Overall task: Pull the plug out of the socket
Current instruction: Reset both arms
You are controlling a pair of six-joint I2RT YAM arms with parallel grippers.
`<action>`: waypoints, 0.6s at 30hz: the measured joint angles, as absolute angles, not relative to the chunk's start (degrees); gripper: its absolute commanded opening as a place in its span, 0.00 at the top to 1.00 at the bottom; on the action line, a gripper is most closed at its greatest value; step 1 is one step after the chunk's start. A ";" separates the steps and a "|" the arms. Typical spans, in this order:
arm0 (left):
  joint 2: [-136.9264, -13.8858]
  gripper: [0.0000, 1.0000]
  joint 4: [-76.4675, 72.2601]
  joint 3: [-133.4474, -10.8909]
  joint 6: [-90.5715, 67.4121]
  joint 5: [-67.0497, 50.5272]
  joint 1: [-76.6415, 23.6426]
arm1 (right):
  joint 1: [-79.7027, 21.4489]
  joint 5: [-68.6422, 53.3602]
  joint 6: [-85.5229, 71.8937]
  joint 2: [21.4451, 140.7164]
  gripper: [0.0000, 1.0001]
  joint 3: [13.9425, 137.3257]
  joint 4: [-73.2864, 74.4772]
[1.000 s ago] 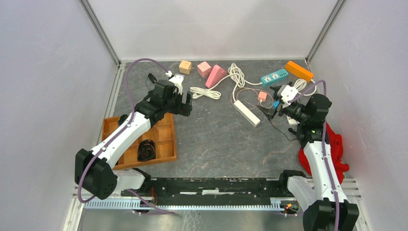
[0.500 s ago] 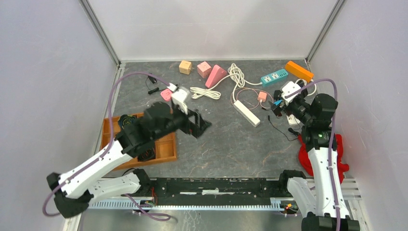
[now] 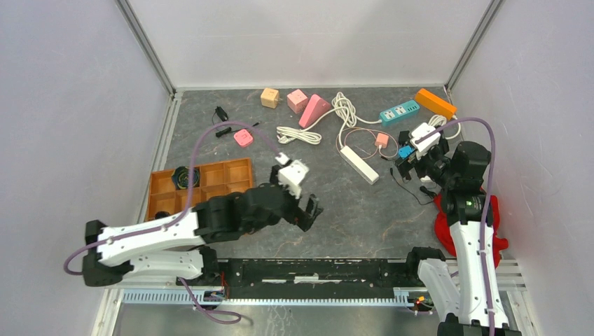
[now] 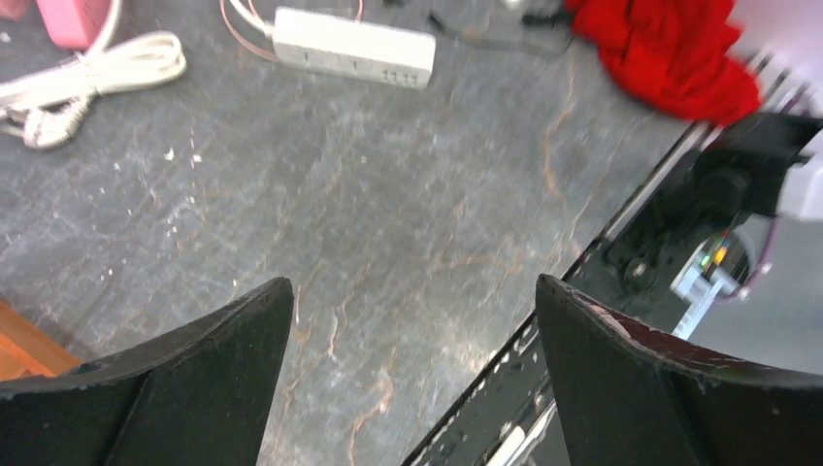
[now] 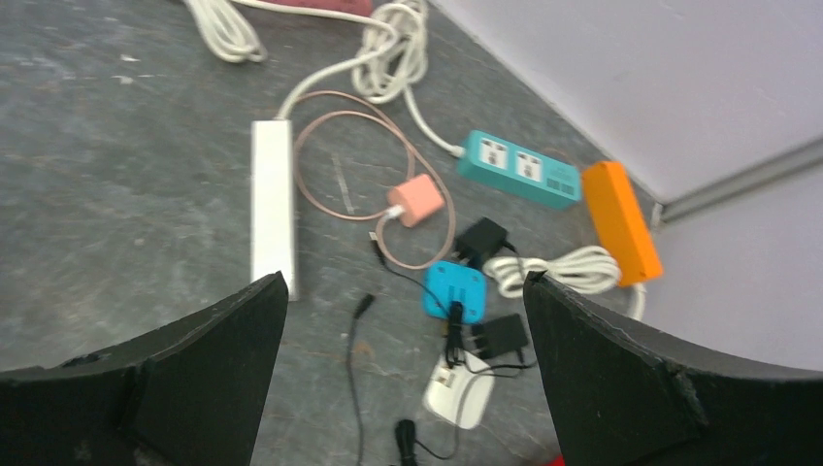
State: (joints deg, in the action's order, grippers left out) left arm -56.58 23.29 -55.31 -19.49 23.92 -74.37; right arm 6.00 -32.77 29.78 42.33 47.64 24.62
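Note:
A blue socket cube [image 5: 454, 289] lies on the grey table with a black cable across it. A black plug [image 5: 480, 240] sits at its far edge. A second black plug [image 5: 500, 337] lies beside it with bare prongs, resting against a white adapter [image 5: 458, 391]. My right gripper [image 5: 403, 282] is open and empty, hovering above and to the left of this cluster; in the top view it [image 3: 404, 162] is at the right. My left gripper [image 3: 308, 210] is open and empty over the bare front centre of the table [image 4: 414, 282].
A white power strip [image 3: 359, 164] and a pink adapter [image 5: 418, 202] with its looped cable lie left of the cluster. A teal strip [image 3: 399, 111] and an orange block [image 3: 435, 102] lie behind. A red cloth [image 3: 483, 224] is front right, an orange tray [image 3: 238, 178] front left.
My left arm has swung from the back left, over the tray, to the front centre of the table. My right gripper has drawn back a little to the right.

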 measured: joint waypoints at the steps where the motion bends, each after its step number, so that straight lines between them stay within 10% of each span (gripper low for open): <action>1: -54.06 0.00 22.46 -53.76 -19.49 24.18 -74.39 | 6.00 -35.07 29.47 42.00 0.02 47.48 24.93; 12: -41.74 0.00 15.57 -44.73 -19.22 30.81 -70.70 | 6.00 -42.11 23.49 39.09 0.02 45.06 23.70; 18: -45.23 0.00 13.50 -46.09 -19.09 18.02 -42.11 | 6.00 -43.07 20.62 37.89 0.02 44.25 22.48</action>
State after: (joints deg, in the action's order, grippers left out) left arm -45.23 13.50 -46.09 -19.09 18.02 -42.11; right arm 6.00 -43.07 20.62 37.89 44.25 22.48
